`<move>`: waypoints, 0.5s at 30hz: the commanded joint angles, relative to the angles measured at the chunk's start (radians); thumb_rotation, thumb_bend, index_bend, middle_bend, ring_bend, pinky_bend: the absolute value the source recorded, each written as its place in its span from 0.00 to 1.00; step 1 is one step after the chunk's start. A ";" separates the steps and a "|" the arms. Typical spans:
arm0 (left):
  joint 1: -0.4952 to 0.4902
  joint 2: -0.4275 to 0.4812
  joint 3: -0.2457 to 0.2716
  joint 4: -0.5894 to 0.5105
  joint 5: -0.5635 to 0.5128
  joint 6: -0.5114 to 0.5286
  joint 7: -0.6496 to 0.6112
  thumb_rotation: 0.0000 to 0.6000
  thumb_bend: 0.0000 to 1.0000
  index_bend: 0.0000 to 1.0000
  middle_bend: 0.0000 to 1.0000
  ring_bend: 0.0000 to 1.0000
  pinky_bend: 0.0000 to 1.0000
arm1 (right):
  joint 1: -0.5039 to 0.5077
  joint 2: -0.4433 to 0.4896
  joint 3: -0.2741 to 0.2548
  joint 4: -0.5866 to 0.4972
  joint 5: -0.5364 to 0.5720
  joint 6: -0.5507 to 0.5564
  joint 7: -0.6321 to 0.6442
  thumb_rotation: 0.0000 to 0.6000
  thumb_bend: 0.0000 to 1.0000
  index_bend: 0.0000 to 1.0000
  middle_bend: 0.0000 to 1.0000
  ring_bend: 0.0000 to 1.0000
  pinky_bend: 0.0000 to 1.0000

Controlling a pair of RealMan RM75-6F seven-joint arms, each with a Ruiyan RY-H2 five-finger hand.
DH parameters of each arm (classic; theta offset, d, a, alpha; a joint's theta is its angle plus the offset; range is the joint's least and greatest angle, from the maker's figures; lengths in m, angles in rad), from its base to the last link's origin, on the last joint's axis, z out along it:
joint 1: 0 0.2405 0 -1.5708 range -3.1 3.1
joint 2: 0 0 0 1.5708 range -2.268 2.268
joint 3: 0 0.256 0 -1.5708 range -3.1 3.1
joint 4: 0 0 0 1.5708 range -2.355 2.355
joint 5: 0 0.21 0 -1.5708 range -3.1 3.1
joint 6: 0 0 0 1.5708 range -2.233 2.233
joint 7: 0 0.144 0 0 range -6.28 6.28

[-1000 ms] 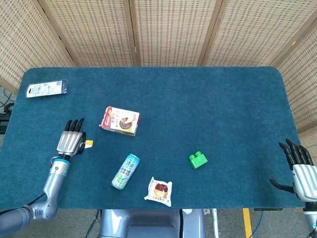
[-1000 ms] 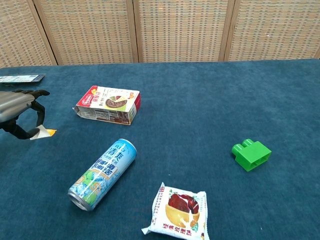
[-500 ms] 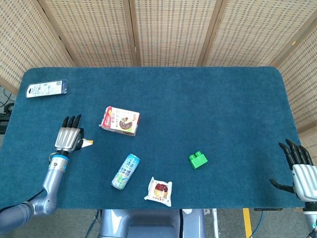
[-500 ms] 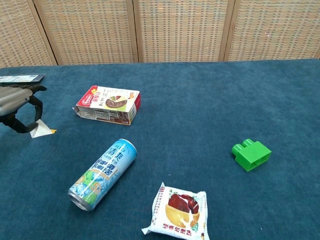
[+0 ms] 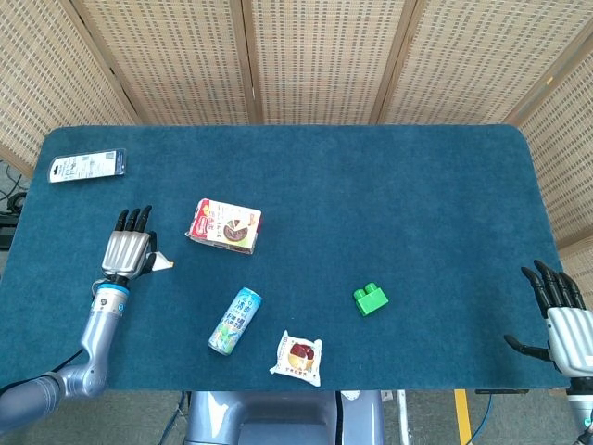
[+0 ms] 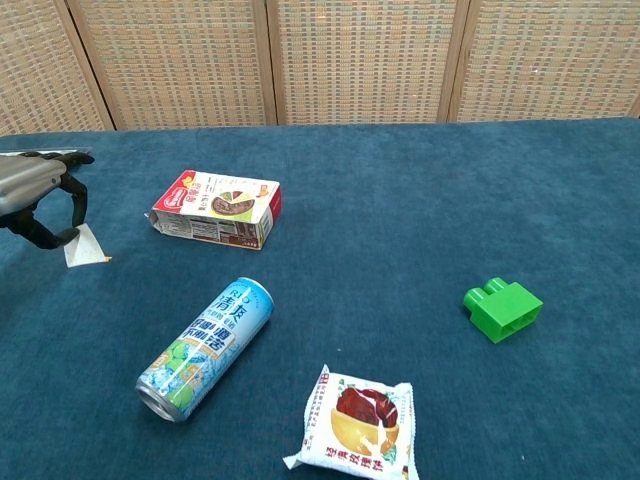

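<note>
My left hand [image 5: 130,252] hovers low over the left side of the blue table [image 5: 371,185], fingers pointing away from me. In the chest view the left hand [image 6: 35,195] pinches a small white and yellow sachet [image 6: 85,247] between thumb and a curled finger. The sachet [image 5: 162,262] pokes out to the hand's right in the head view. A red and white carton [image 5: 225,225] lies flat just right of that hand. My right hand [image 5: 561,315] hangs off the table's right front corner, fingers spread, holding nothing.
A blue drink can [image 5: 235,321] lies on its side near the front edge, beside a white snack packet [image 5: 297,357]. A green block [image 5: 370,298] sits right of centre. A flat blister card [image 5: 87,166] lies at the far left corner. Wicker screens stand behind.
My left hand has drawn up and away from me, toward the table's left side, carrying the small sachet with it. The right hand has not moved.
</note>
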 commanded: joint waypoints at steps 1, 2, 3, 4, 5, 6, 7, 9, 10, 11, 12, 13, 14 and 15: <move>-0.003 0.004 -0.005 -0.002 0.001 0.004 0.001 1.00 0.44 0.56 0.00 0.00 0.00 | 0.000 0.000 0.000 0.000 0.000 0.000 -0.001 1.00 0.10 0.00 0.00 0.00 0.00; -0.004 0.006 -0.007 -0.004 0.001 0.006 0.000 1.00 0.44 0.56 0.00 0.00 0.00 | 0.001 0.000 0.000 0.000 0.000 -0.001 -0.002 1.00 0.10 0.00 0.00 0.00 0.00; -0.005 0.008 -0.009 -0.007 0.001 0.009 -0.001 1.00 0.44 0.56 0.00 0.00 0.00 | 0.001 0.000 0.000 0.000 0.001 -0.001 -0.002 1.00 0.10 0.00 0.00 0.00 0.00; -0.005 0.009 -0.011 -0.008 0.001 0.011 -0.002 1.00 0.44 0.56 0.00 0.00 0.00 | 0.001 0.000 0.000 -0.001 0.001 -0.001 -0.002 1.00 0.10 0.00 0.00 0.00 0.00; -0.005 0.011 -0.014 -0.010 0.002 0.016 -0.004 1.00 0.44 0.56 0.00 0.00 0.00 | 0.001 0.000 0.000 -0.001 0.001 -0.001 -0.002 1.00 0.10 0.00 0.00 0.00 0.00; -0.005 0.013 -0.017 -0.013 0.003 0.021 -0.006 1.00 0.44 0.56 0.00 0.00 0.00 | 0.000 0.000 0.000 -0.001 0.001 -0.001 -0.001 1.00 0.10 0.00 0.00 0.00 0.00; -0.005 0.015 -0.020 -0.016 0.004 0.026 -0.007 1.00 0.44 0.56 0.00 0.00 0.00 | 0.000 0.000 0.000 0.000 0.001 -0.001 -0.001 1.00 0.10 0.00 0.00 0.00 0.00; -0.004 0.018 -0.026 -0.021 0.007 0.040 -0.010 1.00 0.44 0.56 0.00 0.00 0.00 | 0.000 0.000 0.001 0.000 0.002 0.000 0.000 1.00 0.10 0.00 0.00 0.00 0.00; -0.004 0.020 -0.029 -0.025 0.009 0.046 -0.013 1.00 0.44 0.56 0.00 0.00 0.00 | 0.000 0.000 0.001 0.000 0.002 0.000 0.001 1.00 0.10 0.00 0.00 0.00 0.00; -0.003 0.022 -0.032 -0.030 0.010 0.051 -0.017 1.00 0.44 0.56 0.00 0.00 0.00 | 0.000 0.001 0.001 0.000 0.002 0.000 0.001 1.00 0.10 0.00 0.00 0.00 0.00; -0.001 0.027 -0.037 -0.039 0.011 0.059 -0.023 1.00 0.43 0.56 0.00 0.00 0.00 | 0.000 0.001 0.001 0.000 0.002 0.000 0.002 1.00 0.10 0.00 0.00 0.00 0.00; 0.001 0.033 -0.040 -0.049 0.014 0.065 -0.029 1.00 0.43 0.56 0.00 0.00 0.00 | 0.000 0.001 0.001 0.000 0.002 0.001 0.002 1.00 0.10 0.00 0.00 0.00 0.00; 0.004 0.042 -0.042 -0.066 0.020 0.073 -0.038 1.00 0.42 0.53 0.00 0.00 0.00 | -0.001 0.001 0.001 0.000 0.002 0.001 0.003 1.00 0.10 0.00 0.00 0.00 0.00; 0.008 0.051 -0.042 -0.081 0.027 0.080 -0.046 1.00 0.41 0.49 0.00 0.00 0.00 | -0.001 0.001 0.001 0.001 0.002 0.002 0.003 1.00 0.10 0.00 0.00 0.00 0.00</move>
